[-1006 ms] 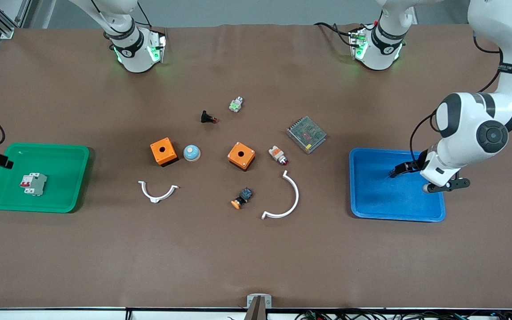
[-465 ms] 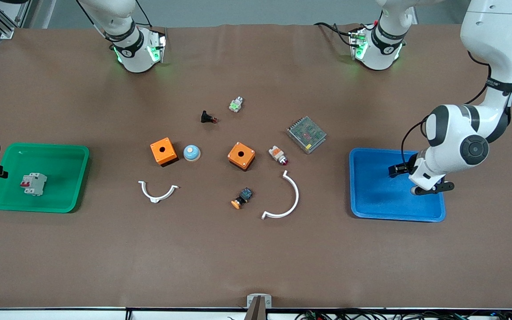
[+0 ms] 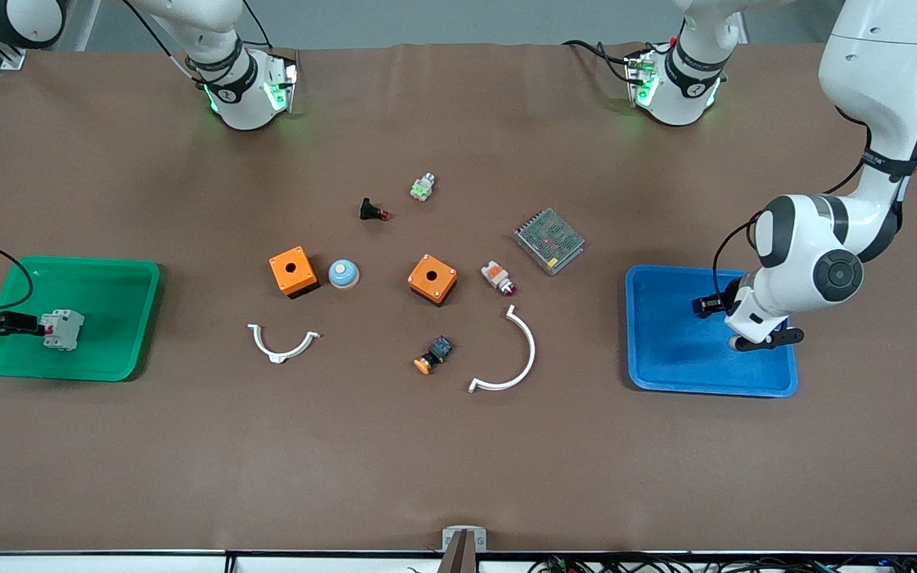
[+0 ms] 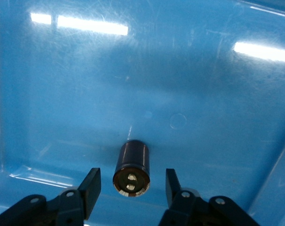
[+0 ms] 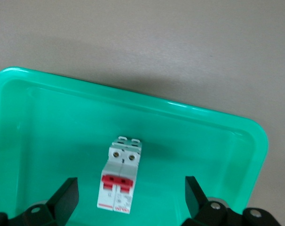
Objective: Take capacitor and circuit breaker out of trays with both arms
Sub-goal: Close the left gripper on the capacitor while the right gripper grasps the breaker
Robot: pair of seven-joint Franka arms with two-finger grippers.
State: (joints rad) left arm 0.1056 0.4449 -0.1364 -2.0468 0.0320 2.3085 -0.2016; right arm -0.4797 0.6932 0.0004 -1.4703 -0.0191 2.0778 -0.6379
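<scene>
Left gripper (image 4: 130, 195): fingers spread wide with nothing held, low over the blue tray (image 3: 669, 366) at the left arm's end of the table. The capacitor (image 4: 131, 168) stands upright on the tray floor between the two fingertips, clear of both, its silvery end facing the wrist camera.

Right gripper (image 5: 130, 200): fingers wide apart and empty, over the green tray (image 3: 108, 274) at the right arm's end of the table. The breaker (image 5: 120, 175) rests on the tray floor between the fingers without touching them, red switch levers up.

Between the trays, on the brown table (image 3: 458, 461): two orange boxes (image 3: 293, 271), a blue dome button (image 3: 343, 274), two white curved clips (image 3: 506, 354) and a metal mesh-covered module (image 3: 549, 240).
</scene>
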